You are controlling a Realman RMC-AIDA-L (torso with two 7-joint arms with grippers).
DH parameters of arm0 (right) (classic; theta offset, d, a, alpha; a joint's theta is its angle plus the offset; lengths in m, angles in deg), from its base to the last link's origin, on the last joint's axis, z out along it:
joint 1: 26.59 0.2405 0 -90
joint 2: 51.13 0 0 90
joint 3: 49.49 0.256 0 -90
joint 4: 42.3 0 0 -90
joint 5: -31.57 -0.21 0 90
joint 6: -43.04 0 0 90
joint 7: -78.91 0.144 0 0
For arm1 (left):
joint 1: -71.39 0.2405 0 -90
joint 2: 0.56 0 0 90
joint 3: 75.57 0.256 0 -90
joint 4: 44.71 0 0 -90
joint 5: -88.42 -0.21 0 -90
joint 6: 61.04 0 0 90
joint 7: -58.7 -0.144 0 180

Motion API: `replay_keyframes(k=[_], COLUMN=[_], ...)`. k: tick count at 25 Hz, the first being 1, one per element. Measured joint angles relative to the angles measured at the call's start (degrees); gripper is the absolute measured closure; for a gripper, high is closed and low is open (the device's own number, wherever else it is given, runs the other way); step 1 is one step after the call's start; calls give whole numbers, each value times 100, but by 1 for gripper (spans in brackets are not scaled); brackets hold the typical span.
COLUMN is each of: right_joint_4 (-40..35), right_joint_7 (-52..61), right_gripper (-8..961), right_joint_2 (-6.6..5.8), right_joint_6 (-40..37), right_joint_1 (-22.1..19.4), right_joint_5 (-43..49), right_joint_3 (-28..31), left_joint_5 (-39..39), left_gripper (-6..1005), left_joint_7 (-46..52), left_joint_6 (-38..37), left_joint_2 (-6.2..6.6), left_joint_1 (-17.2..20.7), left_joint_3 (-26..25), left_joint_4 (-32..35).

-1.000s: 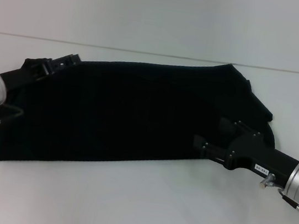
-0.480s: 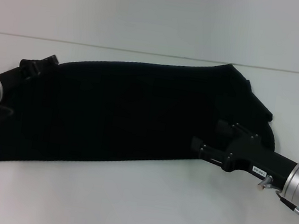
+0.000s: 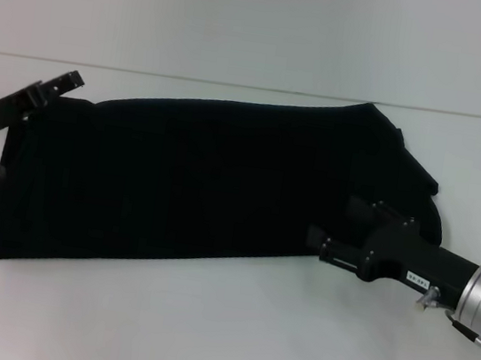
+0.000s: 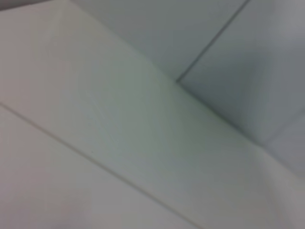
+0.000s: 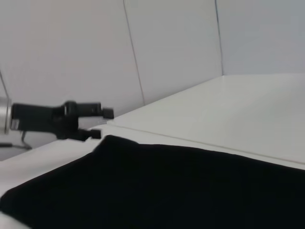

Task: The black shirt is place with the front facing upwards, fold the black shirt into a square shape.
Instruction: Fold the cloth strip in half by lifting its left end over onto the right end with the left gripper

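Across the white surface (image 3: 221, 320) lies the black shirt (image 3: 204, 184), spread as a long folded band running from the near left toward the far right, its right end bunched into a few loose folds; no lettering shows on the upturned side. Over the shirt's right near edge sits the right end effector (image 3: 326, 241), low against the cloth and pointing left; its fingers are parted and pinching no fabric, though black body and black cloth merge. At the shirt's far left corner the left end effector (image 3: 62, 81) hangs just above the surface, clear of the cloth and holding nothing, its two fingers set wide apart; the right wrist view shows it (image 5: 101, 123) likewise, just beyond the shirt's edge (image 5: 157, 186).
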Motion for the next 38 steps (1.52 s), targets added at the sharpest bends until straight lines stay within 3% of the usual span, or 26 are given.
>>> replay_keyframes(k=[8, 16, 23, 38], right_joint_4=[-323, -367, -365, -335], right_joint_7=[-219, -378, -356, -335], right_gripper=[9, 11, 9, 10], right_joint_2=[-25, -15, -14, -6], right_joint_6=[-299, -428, -416, -371], right_joint_1=[-145, -200, -240, -265], right_joint_5=[493, 530, 516, 473], right_joint_3=[-471, -467, -430, -412], left_joint_5=[-1472, -3311, -4096, -4403], left_gripper=[49, 48, 51, 84], left_joint_7=[2251, 3558, 4224, 4654], left_joint_6=[-2630, -4190, -4452, -4512], left_joint_2=[342, 593, 616, 658], left_joint_1=[577, 642, 643, 638], left_joint_3=[-506, -1308, -1359, -1603], left_joint_4=[1303, 1955, 2102, 1844])
